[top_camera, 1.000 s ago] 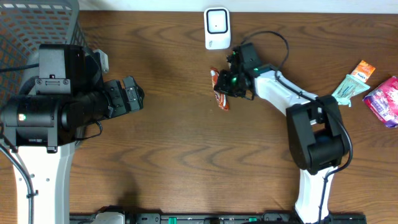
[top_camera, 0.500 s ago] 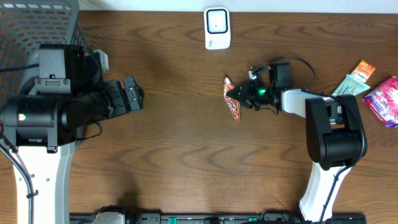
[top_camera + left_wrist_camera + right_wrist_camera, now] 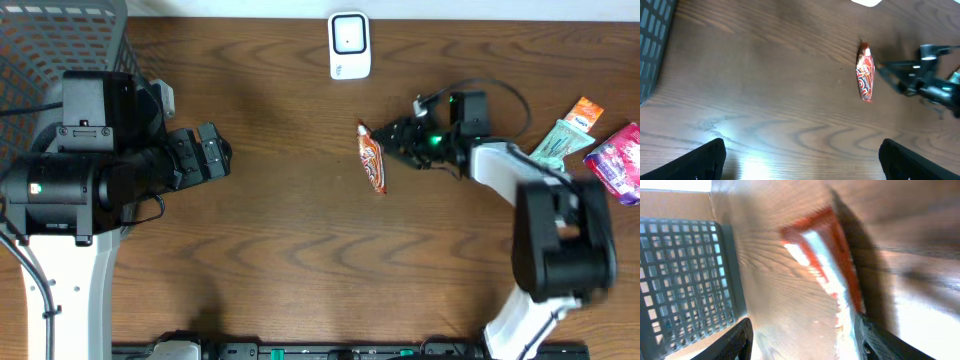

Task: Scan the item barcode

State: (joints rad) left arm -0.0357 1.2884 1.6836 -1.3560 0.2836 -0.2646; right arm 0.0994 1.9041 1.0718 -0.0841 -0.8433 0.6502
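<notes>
Orange packet (image 3: 371,160) lay flat on the table (image 3: 280,240), long axis running from scanner (image 3: 349,45) toward me; my right fingers (image 3: 735,340) stood parted beside it, left fingers (image 3: 705,160) wide, empty.

Blurred orange packet (image 3: 826,265) lies before the parted claw (image 3: 802,341).

left claw (image 3: 218,152): fingers spread wide | right claw (image 3: 393,138): fingers parted

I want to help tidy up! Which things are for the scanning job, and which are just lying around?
For the job: orange striped packet, white scanner, right gripper.

Just lying about: wire basket, green packet, pink packet, small orange packet.
</notes>
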